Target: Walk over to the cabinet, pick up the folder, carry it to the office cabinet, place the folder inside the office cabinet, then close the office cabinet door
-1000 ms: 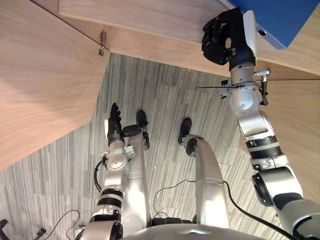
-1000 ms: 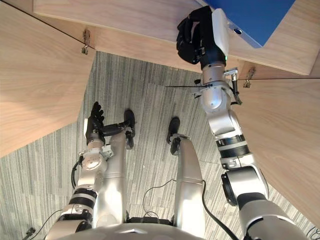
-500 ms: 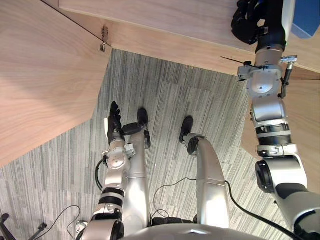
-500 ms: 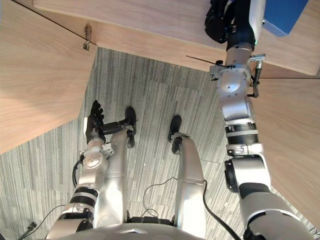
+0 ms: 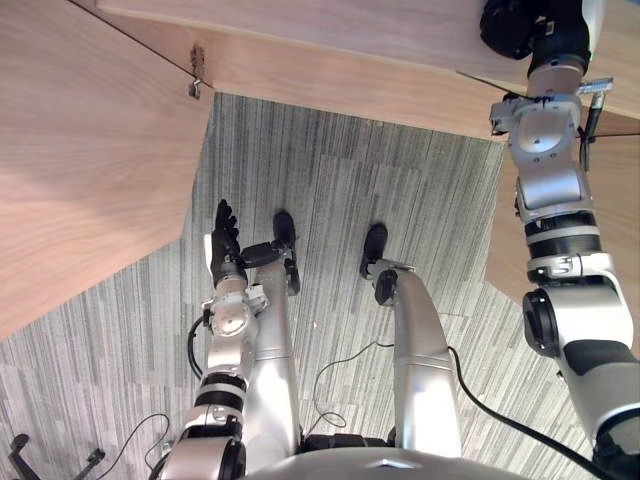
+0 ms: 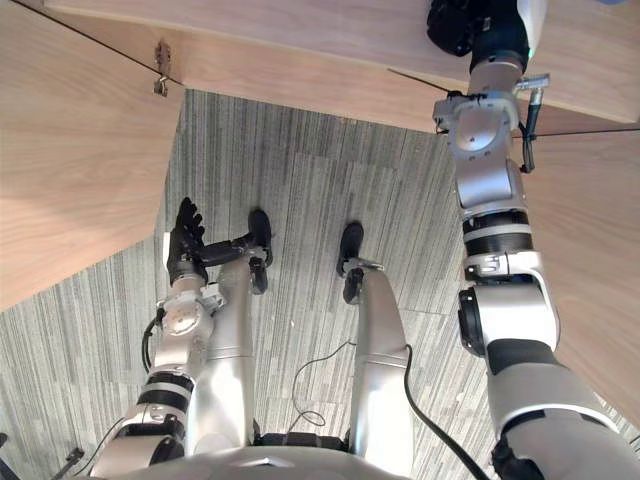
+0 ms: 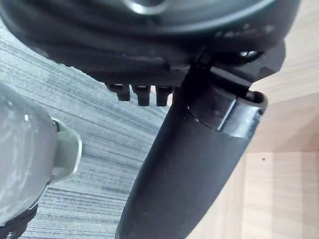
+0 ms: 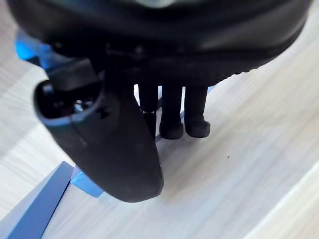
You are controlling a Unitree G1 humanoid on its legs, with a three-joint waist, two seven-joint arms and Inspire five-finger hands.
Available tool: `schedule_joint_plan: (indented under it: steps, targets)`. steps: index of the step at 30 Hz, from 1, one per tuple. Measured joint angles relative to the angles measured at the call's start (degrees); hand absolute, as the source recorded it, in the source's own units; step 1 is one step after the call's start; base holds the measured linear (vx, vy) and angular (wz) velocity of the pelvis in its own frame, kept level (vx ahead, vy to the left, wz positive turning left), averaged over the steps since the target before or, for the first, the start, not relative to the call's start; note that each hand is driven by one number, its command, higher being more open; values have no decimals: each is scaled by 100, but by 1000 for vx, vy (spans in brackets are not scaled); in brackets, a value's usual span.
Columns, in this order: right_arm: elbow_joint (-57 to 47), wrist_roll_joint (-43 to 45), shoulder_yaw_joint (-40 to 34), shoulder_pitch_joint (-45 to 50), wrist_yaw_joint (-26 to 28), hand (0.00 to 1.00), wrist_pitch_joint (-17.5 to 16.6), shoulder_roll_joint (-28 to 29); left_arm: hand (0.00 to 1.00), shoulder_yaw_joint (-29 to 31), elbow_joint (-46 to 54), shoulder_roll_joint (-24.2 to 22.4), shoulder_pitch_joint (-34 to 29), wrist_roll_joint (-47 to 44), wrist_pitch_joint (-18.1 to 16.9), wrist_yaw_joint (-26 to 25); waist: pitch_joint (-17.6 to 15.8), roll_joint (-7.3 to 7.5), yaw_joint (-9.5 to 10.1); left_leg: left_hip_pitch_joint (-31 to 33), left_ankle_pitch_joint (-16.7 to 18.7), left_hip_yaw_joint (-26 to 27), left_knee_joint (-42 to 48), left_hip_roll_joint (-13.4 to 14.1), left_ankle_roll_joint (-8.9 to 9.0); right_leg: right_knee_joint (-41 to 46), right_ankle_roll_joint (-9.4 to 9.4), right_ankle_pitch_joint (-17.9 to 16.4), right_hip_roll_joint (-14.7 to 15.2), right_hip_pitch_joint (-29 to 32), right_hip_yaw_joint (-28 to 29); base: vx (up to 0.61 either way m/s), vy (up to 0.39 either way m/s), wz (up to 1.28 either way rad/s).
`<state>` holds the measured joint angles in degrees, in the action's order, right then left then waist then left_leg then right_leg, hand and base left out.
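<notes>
- Hanging low over the grey striped carpet [image 5: 400, 190], the left hand [image 5: 225, 248] has its fingers straight and relaxed, with nothing in it.
- Further out is the office cabinet [image 5: 330, 75]. A light wood door [image 5: 90, 170] stands swung open on the robot's left, with a small metal hinge [image 5: 196, 84] at its top corner. Another wood panel [image 6: 600, 250] is over on the right.
- Between those two, the front edge of the cabinet's wooden shelf [image 6: 300, 80] runs across the top of the head views.
- The right arm reaches up over that shelf, and the right hand [image 6: 462, 22] sits at the far end of it, dark and bunched up.
- From the right wrist camera, the thumb [image 8: 114, 149] is on one side and the fingers [image 8: 172, 117] curl down on the other. The blue folder [image 8: 35, 206] is beyond them, so that hand is closed on nothing.
- The folder sits low over the pale wood of the shelf, past its front edge. I honestly can't tell whether it's fully resting on the wood.
</notes>
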<state>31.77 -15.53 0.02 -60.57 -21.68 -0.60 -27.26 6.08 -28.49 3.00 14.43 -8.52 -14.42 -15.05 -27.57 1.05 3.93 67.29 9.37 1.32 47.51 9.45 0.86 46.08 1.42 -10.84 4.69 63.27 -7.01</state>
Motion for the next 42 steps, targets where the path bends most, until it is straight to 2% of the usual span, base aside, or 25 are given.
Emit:
schedule_joint_plan:
  steps: [6,9,13,17,19,21,25,28,30,31,34,38,39,42]
  targets:
    - [168,314,8,-197,-94,0,160,17,100,-14,-37,-17,54,-34,2,-9,-16,-29,21,12,-90,-6,-20,-3,-15,12,-5,56,20,16,-32,-38,2,1]
    - [-206,701,-23,83,-123,0,166,83,100,-15,-49,-39,50,-48,55,-12,-16,-28,30,-49,-96,-5,-8,-1,-17,31,-35,72,21,-48,-33,0,0,0]
    - [-1399,1175,-158,1393,-123,0,141,431,100,-68,-125,-106,-80,-47,254,26,-12,-24,18,-612,-31,39,-123,2,-6,-100,-43,53,22,-624,-43,54,8,2]
    - [-2866,1599,-290,3433,5,0,-335,1065,100,-143,-110,-158,-514,-35,264,186,77,16,-73,-1589,104,197,-406,-5,-56,-439,-31,1,23,-1563,10,45,15,-3]
    - [-3110,1766,-303,4049,131,0,-497,1334,100,-142,-108,-134,-697,-25,265,227,267,87,-103,-1803,130,267,-563,-5,-19,-573,-30,0,23,-1738,33,53,-10,-4]
    - [-3226,2028,-144,4841,425,0,-647,1602,100,-235,-109,-114,-1002,-7,273,321,404,102,-144,-2327,133,325,-824,-3,-11,-856,-22,6,8,-2252,21,84,-23,-4]
    - [-3220,2014,338,5897,981,0,-703,1969,100,-505,-111,-103,-1521,24,279,507,787,123,-155,-3153,103,443,-1338,-4,40,-1377,-6,19,-35,-3034,37,157,-18,-5]
    - [-2845,1949,654,6527,1369,0,-784,2431,100,-709,-309,-88,-1794,36,279,623,1228,134,-187,-3803,31,488,-1884,-65,137,-1895,24,50,-45,-3655,37,207,2,4]
    - [-2121,1769,744,6589,1482,0,-843,2563,100,-764,-662,-81,-1825,155,279,722,1527,109,-235,-4153,-75,485,-2284,-117,183,-2328,62,159,-53,-4024,-2,237,10,9]
    - [-1485,1514,789,6527,1555,0,-839,2564,100,-767,-924,-67,-1796,254,296,779,1637,70,-291,-4456,-185,495,-2643,-150,207,-2762,90,320,-77,-4375,-24,215,19,4]
    - [-424,1051,751,6433,1603,0,-820,2566,100,-770,-1241,23,-1789,389,366,821,1687,19,-331,-5054,-393,631,-3273,-232,234,-3471,144,604,-79,-4959,25,171,36,-9]
    - [575,568,543,6410,1599,0,-685,2566,100,-756,-1541,142,-1852,541,393,865,1816,-32,-399,-5697,-579,756,-3914,-340,238,-3989,203,800,-52,-5500,82,120,44,-10]
    - [870,435,426,6406,1570,100,-665,2547,100,-747,-1662,158,-1851,615,397,867,1874,-60,-418,-5862,-642,772,-4089,-366,240,-4130,223,863,-46,-5639,91,65,24,-7]
    - [1443,427,125,6362,1464,100,-575,2504,100,-751,-1922,161,-1851,703,413,876,2002,-107,-443,-6194,-774,781,-4433,-404,234,-4352,239,992,-52,-5910,89,35,15,-2]
